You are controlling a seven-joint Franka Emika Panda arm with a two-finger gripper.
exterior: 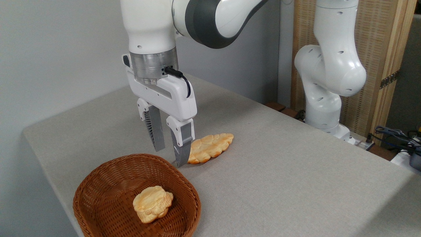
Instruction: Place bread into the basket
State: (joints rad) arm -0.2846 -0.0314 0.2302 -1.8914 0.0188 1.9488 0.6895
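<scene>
The bread (210,147), a long golden braided loaf, lies flat on the grey table (279,171) behind and to the right of the basket. The reddish-brown wicker basket (98,191) sits at the front left with a small round lumpy bun (152,203) inside it. My gripper (169,157) hangs well above the table at the loaf's left tip, between loaf and basket. Its grey fingers (183,144) point down and stand apart, with nothing held between them. The nearer finger covers the loaf's left end.
The arm's white base (324,82) stands at the table's back right edge before a wooden slatted screen (378,49). Cables and a dark device (399,138) lie off the table at the far right. A grey wall (59,49) closes the left side.
</scene>
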